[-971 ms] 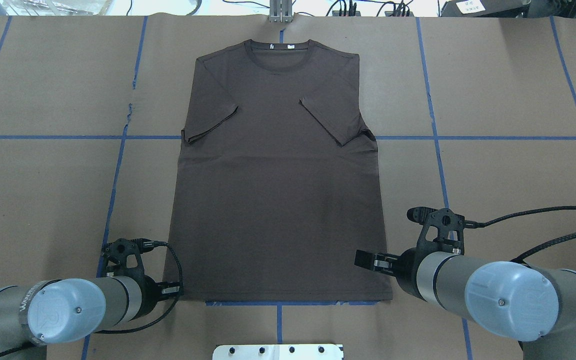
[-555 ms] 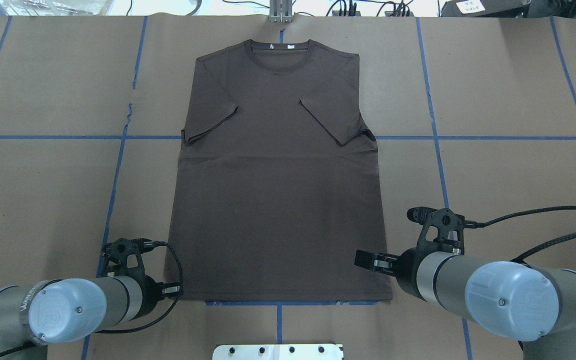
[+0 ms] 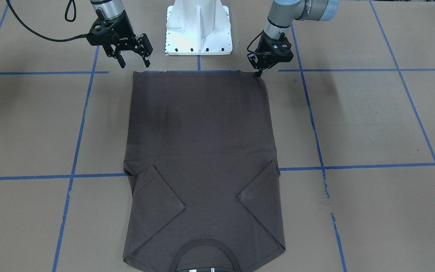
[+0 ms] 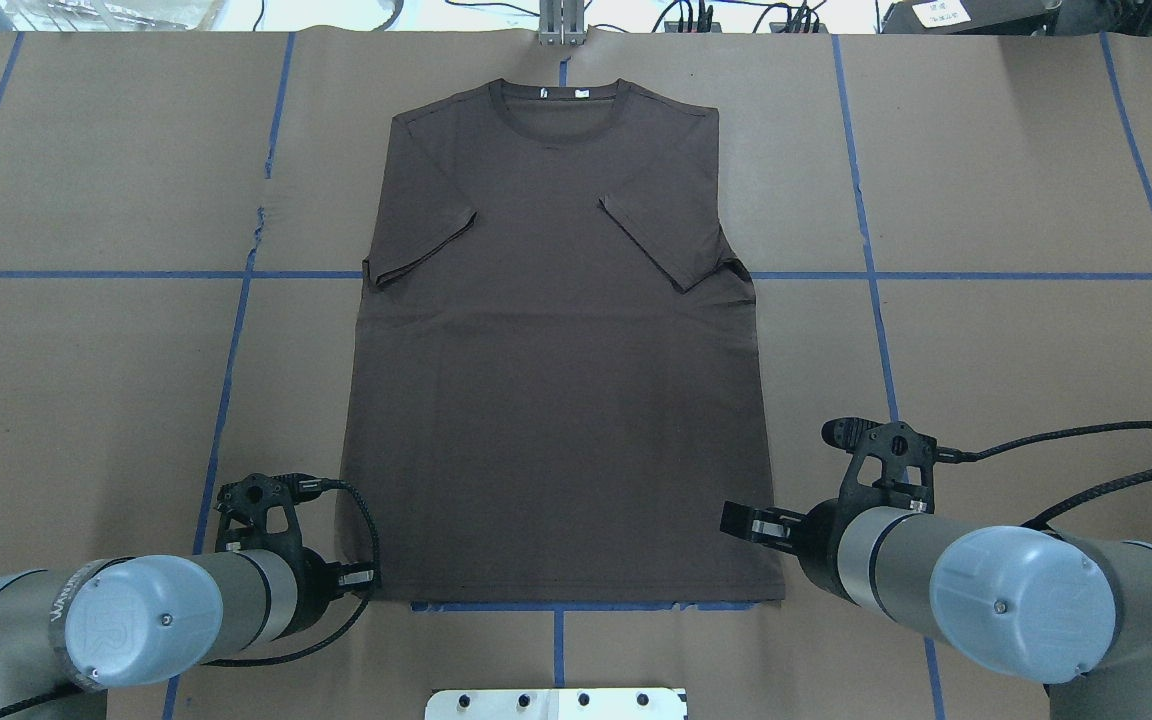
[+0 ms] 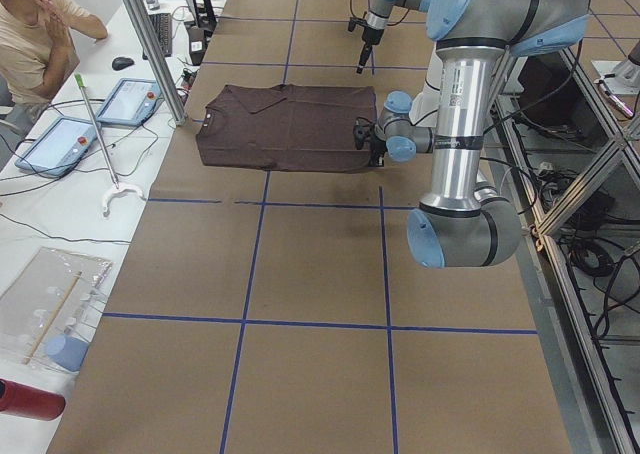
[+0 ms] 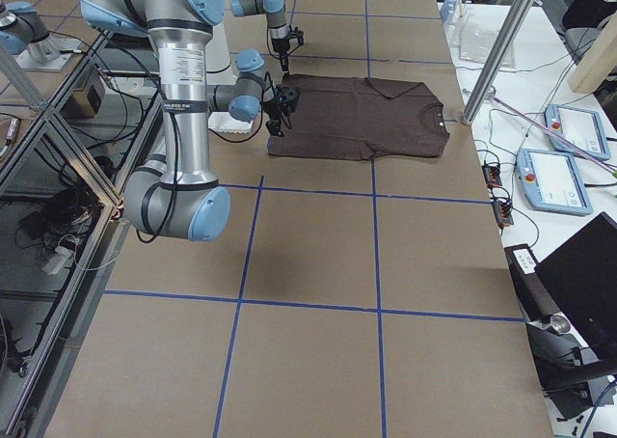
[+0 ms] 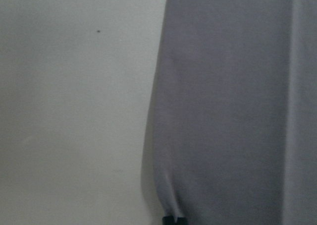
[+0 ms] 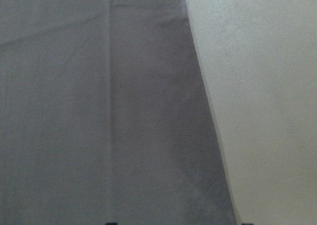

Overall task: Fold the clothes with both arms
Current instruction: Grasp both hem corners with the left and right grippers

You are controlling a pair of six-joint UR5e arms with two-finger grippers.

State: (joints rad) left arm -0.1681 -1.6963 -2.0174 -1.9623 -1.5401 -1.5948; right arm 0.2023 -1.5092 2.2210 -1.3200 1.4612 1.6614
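The left fingers (image 3: 258, 71) are pinched together on one hem corner of the dark brown T-shirt (image 4: 556, 400), where the cloth puckers toward their tip. The right fingers (image 3: 121, 61) are spread wide at the opposite hem corner, straddling the shirt's side edge and gripping nothing. The T-shirt lies flat on the paper-covered counter (image 4: 1016, 180), with its collar away from the robot, both sleeves folded inward over the chest, and its hem along a blue tape line (image 4: 556, 606).
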